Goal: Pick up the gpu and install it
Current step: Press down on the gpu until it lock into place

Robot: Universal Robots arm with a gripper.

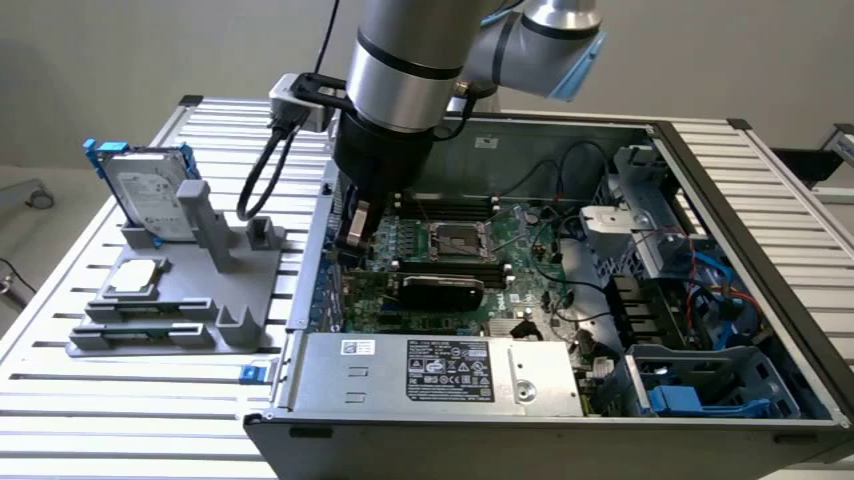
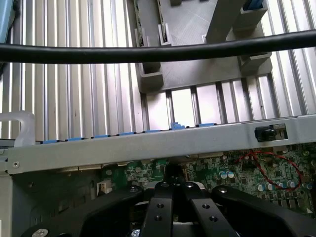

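Note:
A black-faced card that I take for the gpu (image 1: 442,290) stands on edge on the green motherboard (image 1: 400,240) inside the open computer case, just in front of the CPU socket (image 1: 450,238). My gripper (image 1: 351,258) hangs inside the case close to its wall on the exterior view's left, a short way from the card and not touching it. In the wrist view the black fingers (image 2: 160,202) are pressed together, and the gripper (image 2: 173,185) holds nothing that I can make out. It hovers just above the motherboard (image 2: 276,170).
The grey fixture (image 1: 200,325) beside the case carries a silver hard drive with blue rails (image 1: 147,190) and a small silver chip (image 1: 138,278). The case wall (image 2: 148,143) with blue clips, a black cable (image 2: 148,52) and the power supply (image 1: 441,372) are close by.

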